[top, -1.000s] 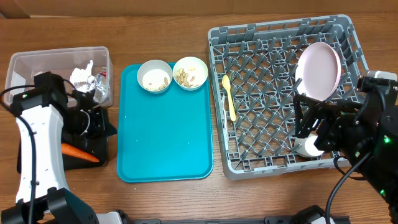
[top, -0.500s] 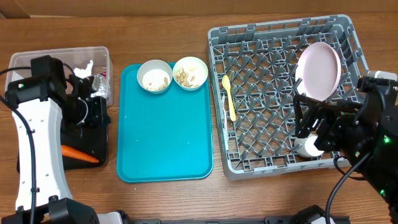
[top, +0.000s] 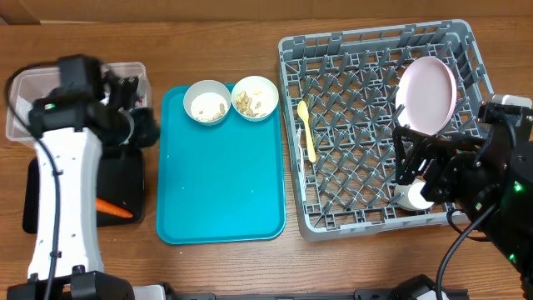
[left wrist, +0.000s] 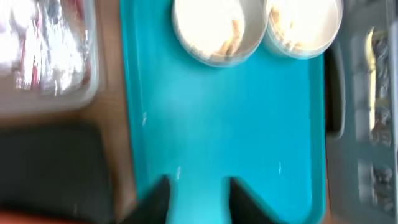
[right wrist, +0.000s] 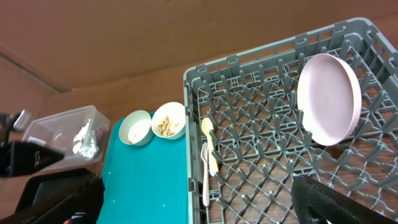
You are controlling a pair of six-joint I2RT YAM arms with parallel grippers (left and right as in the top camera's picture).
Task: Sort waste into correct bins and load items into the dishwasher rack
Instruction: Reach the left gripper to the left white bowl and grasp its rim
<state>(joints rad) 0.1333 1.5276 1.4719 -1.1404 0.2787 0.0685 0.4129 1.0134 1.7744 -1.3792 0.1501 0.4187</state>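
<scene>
The left gripper [left wrist: 199, 198] hangs at the left rim of the teal tray [top: 221, 192], just beside the clear tub [top: 25, 92]. Its wrist view is blurred, yet the two dark fingers [left wrist: 155, 200] at the bottom of that frame stand apart with bare teal showing between them, and they hold nothing. In the overhead view the arm runs up the left of the frame, covering part of the tub in the upper left and part of the black tray [top: 125, 179] below it.

A crumpled napkin [right wrist: 81, 137] and a foil wrapper [left wrist: 59, 53] lie inside the tub. The carrot [top: 114, 208] lies on the black tray, low on the left of the overhead frame, one end hidden under the arm. Two bowls [top: 206, 102] sit side by side at the top of the teal tray, each with beige scraps [top: 250, 103] in it.

The rack [top: 333, 208] fills the right half of the overhead frame. The plate [top: 426, 94] stands tilted on edge among the pegs in its upper right. The spoon [top: 306, 129] lies on the lattice near the rack's left wall, with the fork [right wrist: 205, 177] just beside it.

The right gripper [top: 414, 171] is over the rack's lower right corner. It is fully open and holds nothing
</scene>
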